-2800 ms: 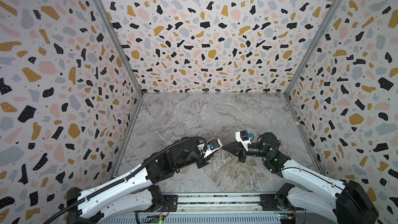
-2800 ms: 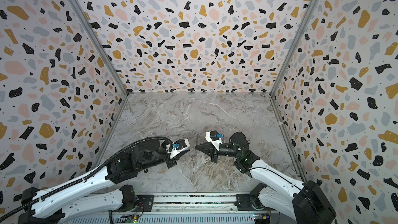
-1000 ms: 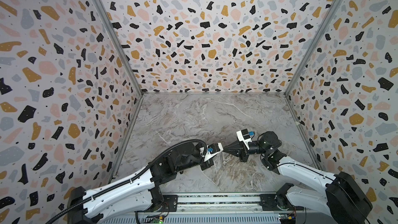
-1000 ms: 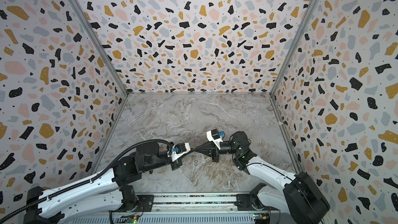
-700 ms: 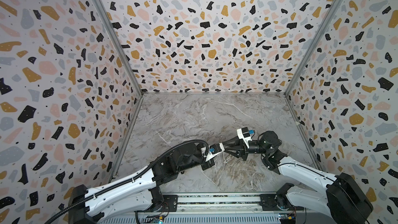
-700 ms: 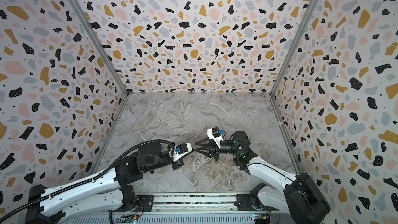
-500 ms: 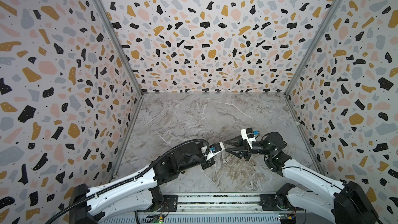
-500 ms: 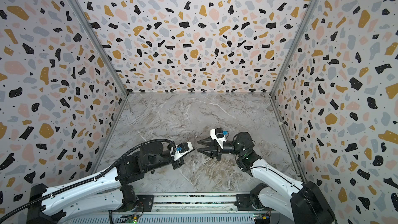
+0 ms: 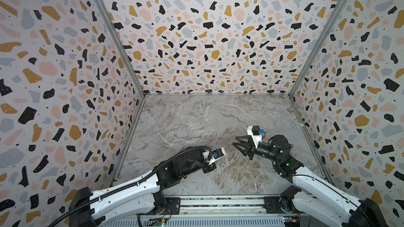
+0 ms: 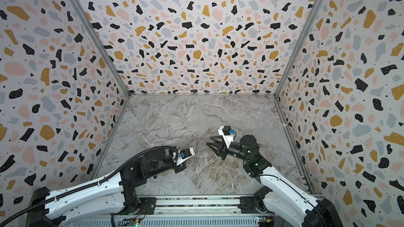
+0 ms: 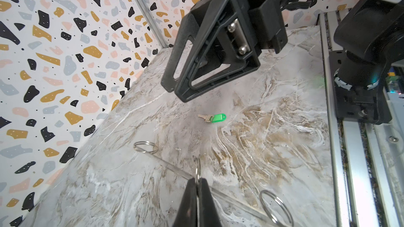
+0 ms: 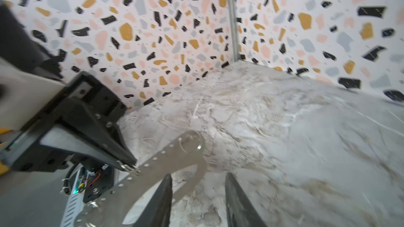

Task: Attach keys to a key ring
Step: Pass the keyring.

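A tiny key (image 11: 213,117) with a green head and silvery shaft lies flat on the marble floor, apart from every ring. My left gripper (image 11: 197,182) is shut on the key ring (image 11: 197,170), a thin silvery wire ring seen edge-on. That ring stands on a flat translucent grey strip (image 12: 166,158) with small dots. In both top views the left gripper (image 9: 209,168) (image 10: 181,169) sits low at front centre. My right gripper (image 12: 197,175) is open and holds nothing. It hovers to the right (image 9: 237,143) (image 10: 209,144), above the key and clear of the strip.
Two more wire rings (image 11: 145,147) (image 11: 275,208) sit at the strip's ends. Terrazzo-patterned walls (image 9: 196,40) close in the left, back and right sides. A metal rail (image 9: 218,203) runs along the front edge, carrying both arm bases.
My right gripper was shut at the left gripper's tip; it has opened and drawn back to the right. The left gripper stays shut and has shifted slightly to the front.
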